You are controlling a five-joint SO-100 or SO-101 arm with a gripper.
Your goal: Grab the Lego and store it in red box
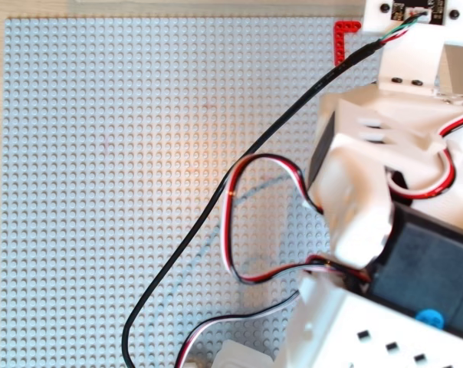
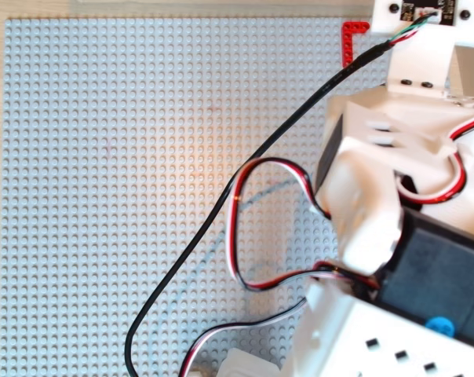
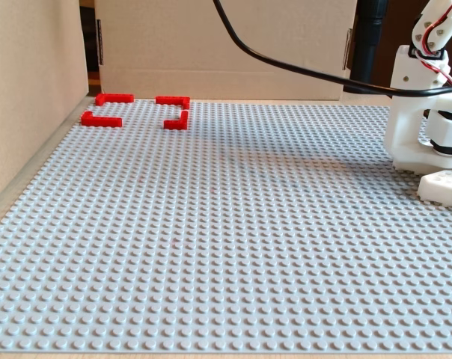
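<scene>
Red box [image 3: 136, 111] on grey studded baseplate [image 3: 211, 239]; Lego not visible in any view.

Fixed view: box is four red corner brackets with gaps between, far left of the baseplate, near a cardboard wall [image 3: 218, 45]; studs inside the outline are bare. Both overhead views: one red bracket [image 1: 342, 38] shows at top, partly behind the white arm [image 1: 385, 153]; black cable [image 1: 216, 207] crosses the plate. Fingers out of frame, state cannot be told. No legible writing.
</scene>
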